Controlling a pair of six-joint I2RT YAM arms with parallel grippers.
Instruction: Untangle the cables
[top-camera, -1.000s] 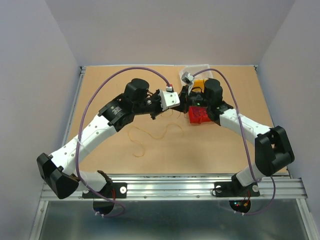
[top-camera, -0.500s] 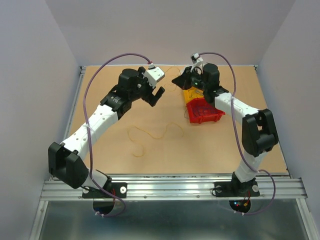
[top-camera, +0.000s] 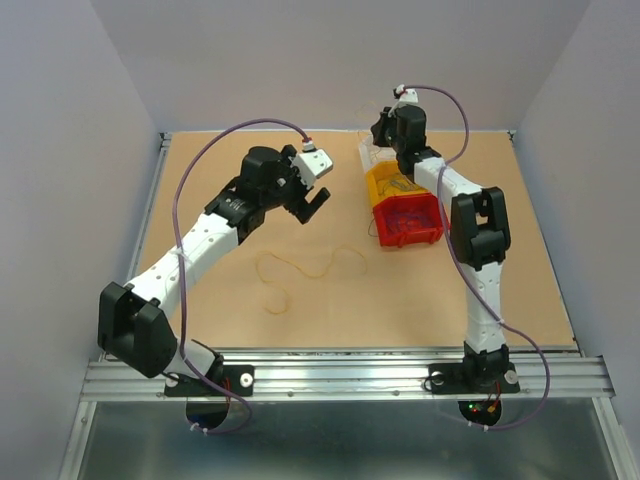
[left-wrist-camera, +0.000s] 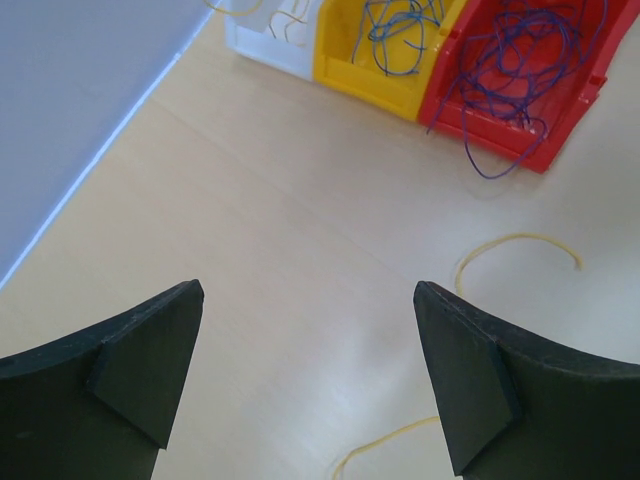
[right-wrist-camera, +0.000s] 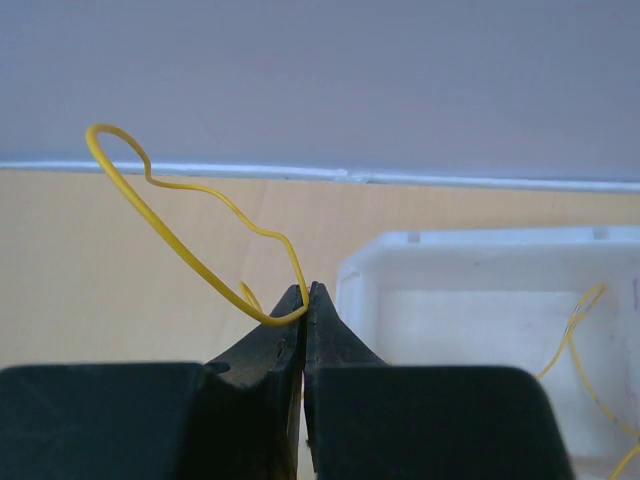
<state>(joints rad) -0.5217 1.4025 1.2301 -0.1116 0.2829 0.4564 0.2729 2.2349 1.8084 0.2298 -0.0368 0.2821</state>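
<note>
My right gripper (right-wrist-camera: 307, 295) is shut on a thin yellow cable (right-wrist-camera: 160, 185) that loops up and to the left of its tips. It is at the back of the table beside the white bin (right-wrist-camera: 480, 290), and in the top view this gripper's fingers show to the left of its wrist. My left gripper (left-wrist-camera: 305, 290) stands open and holds nothing, above bare table left of the bins (top-camera: 316, 205). Another yellow cable (top-camera: 300, 268) lies loose on the table, and two pieces of it (left-wrist-camera: 520, 245) show in the left wrist view.
Three bins stand in a row: white bin (top-camera: 371, 155), yellow bin (top-camera: 392, 185) holding blue cables (left-wrist-camera: 395, 30), red bin (top-camera: 410, 222) holding purple cables (left-wrist-camera: 520, 60). The white bin holds yellow strands (right-wrist-camera: 585, 330). Walls close the back and sides.
My left gripper has opened and drawn back to the left, away from the right one. The right arm swung from beside the left gripper to the back by the white bin, still shut.
</note>
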